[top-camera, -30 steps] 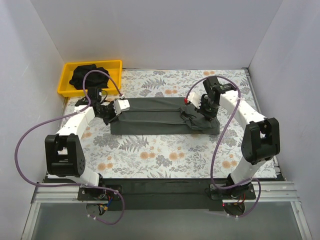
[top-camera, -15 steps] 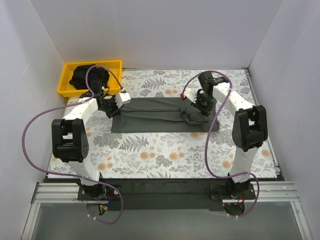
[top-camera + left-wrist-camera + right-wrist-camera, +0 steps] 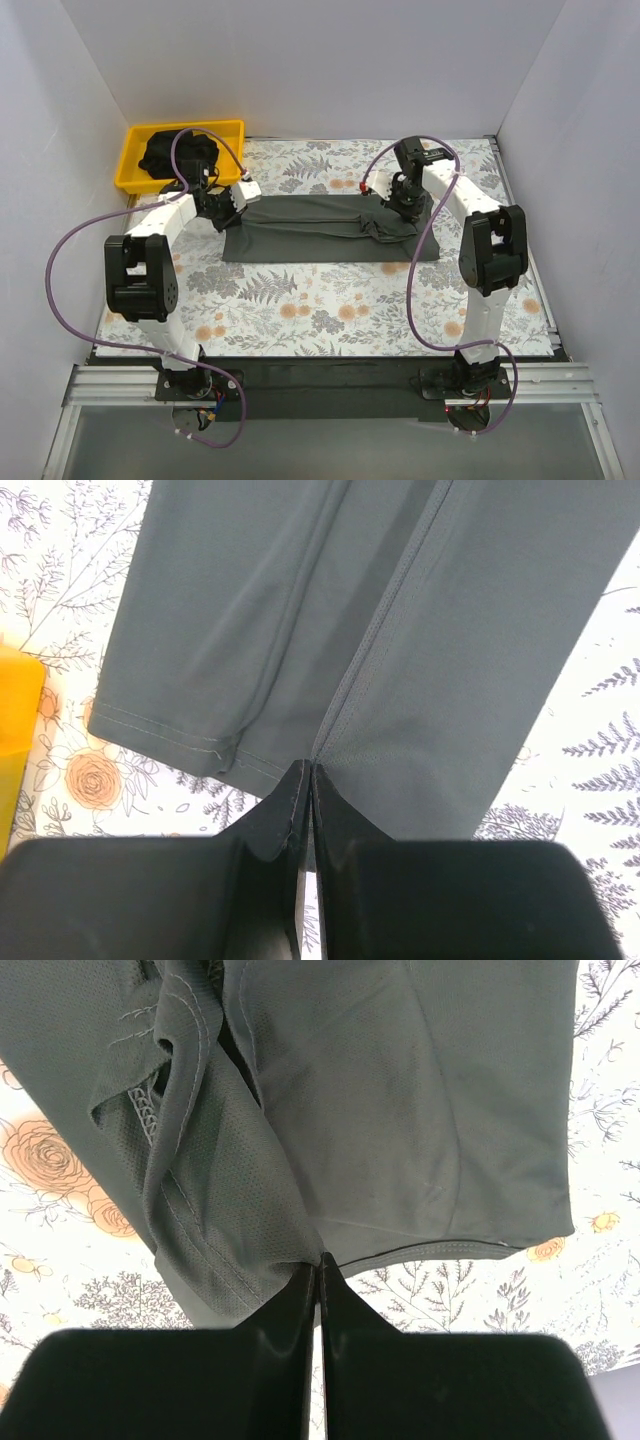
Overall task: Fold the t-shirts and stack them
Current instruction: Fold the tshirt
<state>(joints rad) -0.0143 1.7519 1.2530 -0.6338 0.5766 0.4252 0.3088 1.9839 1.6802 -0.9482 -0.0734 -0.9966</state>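
1. Floral-printed table cover (image 3: pixel 320 300), white with orange blooms and grey ferns. It lies across the table in front of my two bases. The near half is bare.

2. My left gripper (image 3: pixel 305 771), black, two fingers. The fingers are pressed together on a raised seam fold at the left end of item 4. In the top view it sits at the middle of the cloth's left end.

3. My right gripper (image 3: pixel 318 1261), black, two fingers. The fingers are closed tip to tip on the bunched, mesh-textured sleeve cloth at the right end of item 4. Top view location (image 3: pixel 390 208).

4. Dark charcoal-grey cloth t-shirt (image 3: pixel 310 228), folded into a long band. It lies flat on the table cover at mid-table and stretches between my two grippers. The left end is smooth with a stitched hem (image 3: pixel 400 630). The right end is rumpled, with a sleeve doubled over (image 3: pixel 420 1110).

5. Yellow plastic tray (image 3: pixel 226 127), rectangular. It stands at the far left corner of the table, just beyond my left gripper, and its edge shows in the left wrist view (image 3: pixel 15 720).

6. Bundle of black cloth t-shirts (image 3: pixel 170 152), crumpled. It lies inside the tray.
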